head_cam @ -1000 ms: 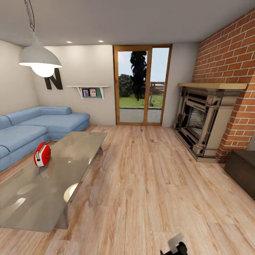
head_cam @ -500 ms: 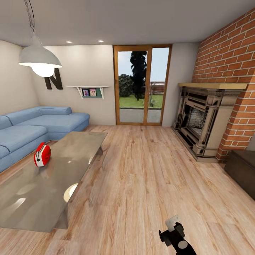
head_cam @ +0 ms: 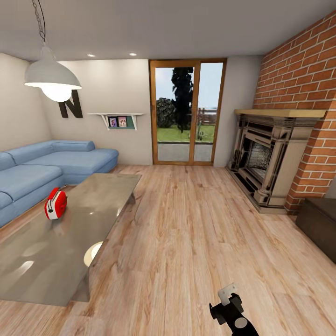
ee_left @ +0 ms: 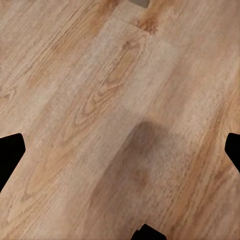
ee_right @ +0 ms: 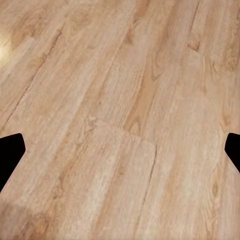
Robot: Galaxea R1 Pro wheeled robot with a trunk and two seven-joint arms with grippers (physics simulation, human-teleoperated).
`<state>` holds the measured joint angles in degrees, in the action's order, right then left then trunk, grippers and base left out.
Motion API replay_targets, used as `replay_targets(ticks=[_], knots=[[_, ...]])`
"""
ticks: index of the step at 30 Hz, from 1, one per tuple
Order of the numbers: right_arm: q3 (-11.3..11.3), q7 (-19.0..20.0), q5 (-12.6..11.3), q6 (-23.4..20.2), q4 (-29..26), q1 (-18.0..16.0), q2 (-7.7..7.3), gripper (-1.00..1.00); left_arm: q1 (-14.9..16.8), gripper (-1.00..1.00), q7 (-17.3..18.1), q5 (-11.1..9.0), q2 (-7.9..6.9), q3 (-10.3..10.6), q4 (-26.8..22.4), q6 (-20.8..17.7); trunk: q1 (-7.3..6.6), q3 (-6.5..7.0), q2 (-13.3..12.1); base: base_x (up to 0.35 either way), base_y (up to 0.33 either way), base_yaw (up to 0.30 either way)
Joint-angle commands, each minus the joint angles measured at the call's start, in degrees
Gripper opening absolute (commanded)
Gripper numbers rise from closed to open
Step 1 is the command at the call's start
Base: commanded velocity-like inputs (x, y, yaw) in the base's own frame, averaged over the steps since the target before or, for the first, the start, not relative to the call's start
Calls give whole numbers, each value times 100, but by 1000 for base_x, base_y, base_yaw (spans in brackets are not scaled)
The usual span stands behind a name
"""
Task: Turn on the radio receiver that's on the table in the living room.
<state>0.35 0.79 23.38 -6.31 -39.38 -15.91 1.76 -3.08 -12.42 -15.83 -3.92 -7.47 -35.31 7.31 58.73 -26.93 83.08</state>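
The right end effector (head_cam: 229,303) is holding still in the head view, fingers apparently apart over bare floor (head_cam: 186,242). The radio receiver (head_cam: 55,204) is sitting untouched near the worktop (head_cam: 56,252) left edge, so the approach is pending.

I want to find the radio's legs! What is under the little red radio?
The radio receiver sits on the grey glossy table, near its sofa-side edge. Its underside is hidden against the tabletop, so any feet cannot be seen. A faint reflection shows beneath it.
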Motion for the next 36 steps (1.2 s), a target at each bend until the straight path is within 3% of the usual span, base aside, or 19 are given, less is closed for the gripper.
replay_targets(ticks=[1,10,24,36], knots=[[0,0,0,4,0,0,0,100,0,100,-3,0,2,0,-1,3,0,0,0,0,0,0],[8,0,0,4,1,0,2,100,0,100,-36,6,5,0,-1,7,0,0,0,0,-80,45],[9,0,0,2,1,0,26,100,0,100,-60,16,-3,0,-2,7,0,0,0,7,-317,272],[17,0,0,7,10,0,26,100,0,100,-84,27,-12,0,-1,-2,0,0,0,164,-304,223]])
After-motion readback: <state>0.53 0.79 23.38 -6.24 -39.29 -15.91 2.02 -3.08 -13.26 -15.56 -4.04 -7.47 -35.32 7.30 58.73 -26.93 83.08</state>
